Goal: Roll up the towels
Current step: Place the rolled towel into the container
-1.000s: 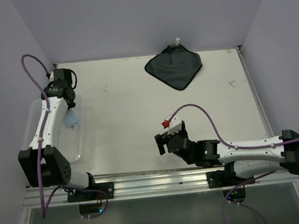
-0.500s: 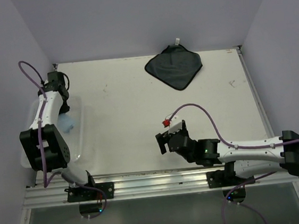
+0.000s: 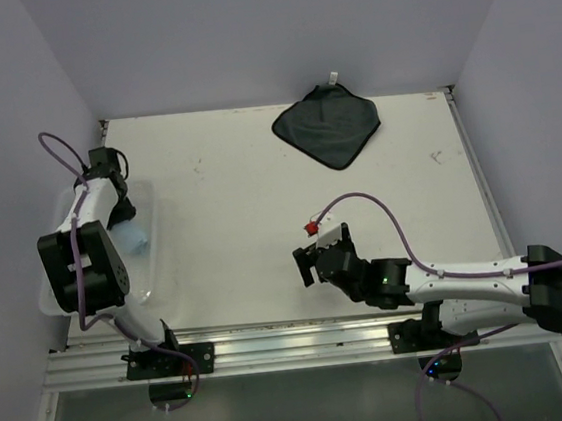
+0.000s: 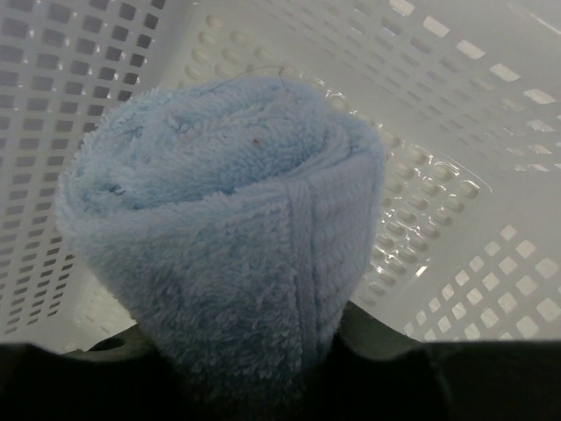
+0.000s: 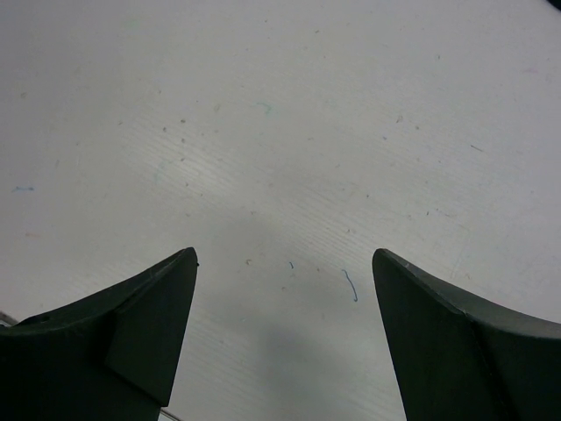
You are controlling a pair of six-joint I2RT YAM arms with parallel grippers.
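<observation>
A: How far along are you?

B: About halfway, I judge. Your left claw (image 3: 122,207) grips the rolled light blue terry towel (image 4: 219,228) inside the white plastic mesh basket (image 4: 491,132). The dark grey square towel (image 3: 327,125) lies flat and unrolled, far beyond your right claw (image 5: 285,254), which is released and empty.

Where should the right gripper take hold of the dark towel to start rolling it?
Probably at its near corner, pinched from above. The dark towel lies flat, turned like a diamond, and that corner points toward the open right gripper, so it is likely the easiest part to reach.
</observation>
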